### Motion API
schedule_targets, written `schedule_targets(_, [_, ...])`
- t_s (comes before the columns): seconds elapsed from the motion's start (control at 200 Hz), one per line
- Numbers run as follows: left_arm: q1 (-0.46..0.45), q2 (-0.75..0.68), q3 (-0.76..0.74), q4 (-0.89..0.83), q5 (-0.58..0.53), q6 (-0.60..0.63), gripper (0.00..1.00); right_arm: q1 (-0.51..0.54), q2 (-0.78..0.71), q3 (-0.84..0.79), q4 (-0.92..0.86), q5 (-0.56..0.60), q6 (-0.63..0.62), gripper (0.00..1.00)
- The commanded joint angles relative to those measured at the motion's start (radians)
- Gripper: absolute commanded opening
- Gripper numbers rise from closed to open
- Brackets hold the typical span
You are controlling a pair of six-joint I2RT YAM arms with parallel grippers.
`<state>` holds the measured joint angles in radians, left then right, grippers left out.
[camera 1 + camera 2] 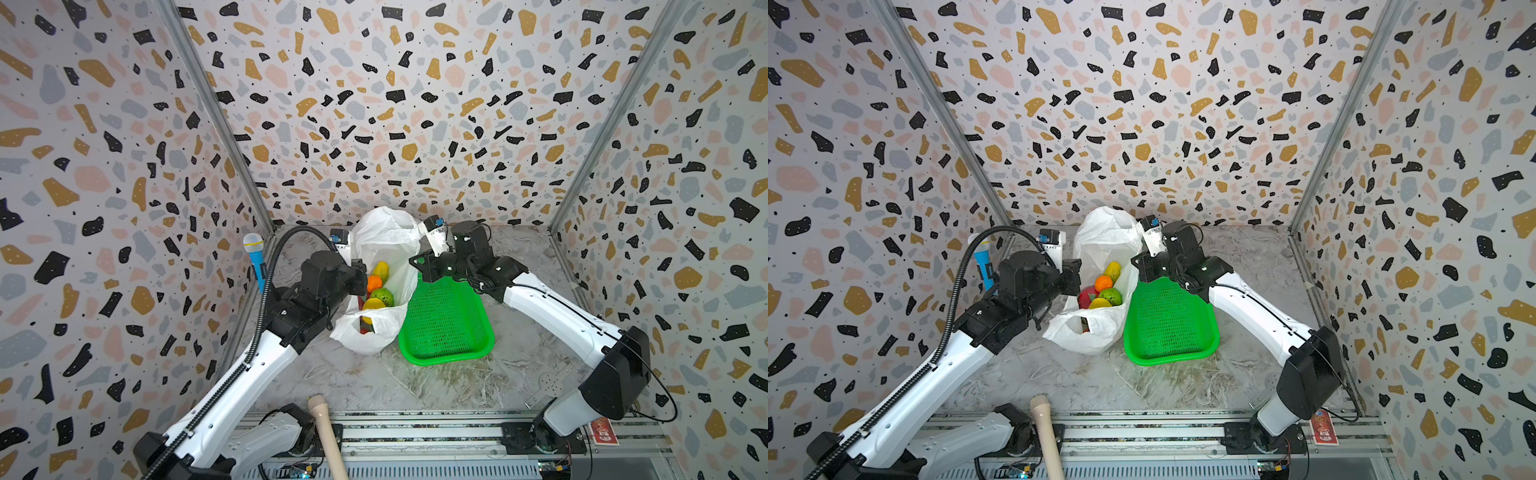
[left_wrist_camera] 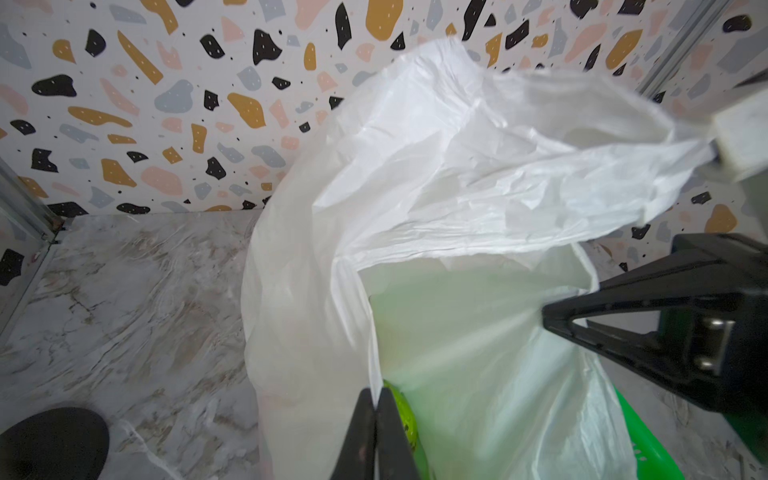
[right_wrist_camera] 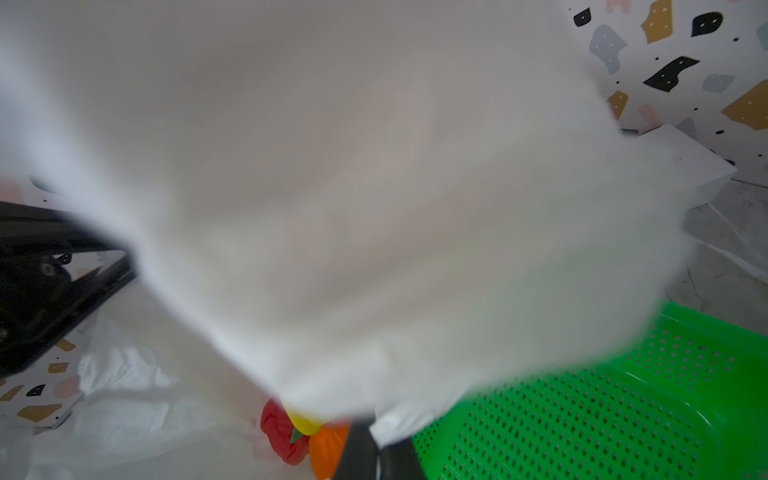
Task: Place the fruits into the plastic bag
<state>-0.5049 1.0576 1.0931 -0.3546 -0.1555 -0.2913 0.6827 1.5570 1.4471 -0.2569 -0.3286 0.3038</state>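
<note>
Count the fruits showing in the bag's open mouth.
5, all inside the plastic bag: a yellow fruit farthest back, an orange fruit, a green fruit, a red fruit and a second yellow fruit in front. More may lie hidden underneath.

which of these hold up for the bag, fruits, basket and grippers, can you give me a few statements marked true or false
1. The toy fruits lie inside the white plastic bag. True.
2. The green mesh basket holds an orange. False: no fruit shows in it in either top view.
3. The left gripper and the right gripper are each shut on the bag's rim. True.
4. In both top views the basket sits left of the bag. False: it sits on the right, against the bag.
5. A blue toy microphone stands near the left wall. True.
</note>
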Motion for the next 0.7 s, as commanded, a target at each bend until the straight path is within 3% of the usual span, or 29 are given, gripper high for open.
schedule_targets(0.0, [0.032,0.019,-0.023,-0.018,-0.001,-0.002,0.0,-0.007,-0.056,0.067,-0.027,-0.011,-0.014,0.0])
schedule_targets(0.405, [0.072,0.132,-0.014,0.082,0.096,-0.051,0.0,-0.055,-0.115,0.14,-0.028,-0.09,0.018,0.0])
schedule_targets(0.696, [0.072,0.089,-0.006,0.072,0.124,-0.098,0.0,-0.074,0.01,0.027,-0.038,-0.073,0.047,0.0])
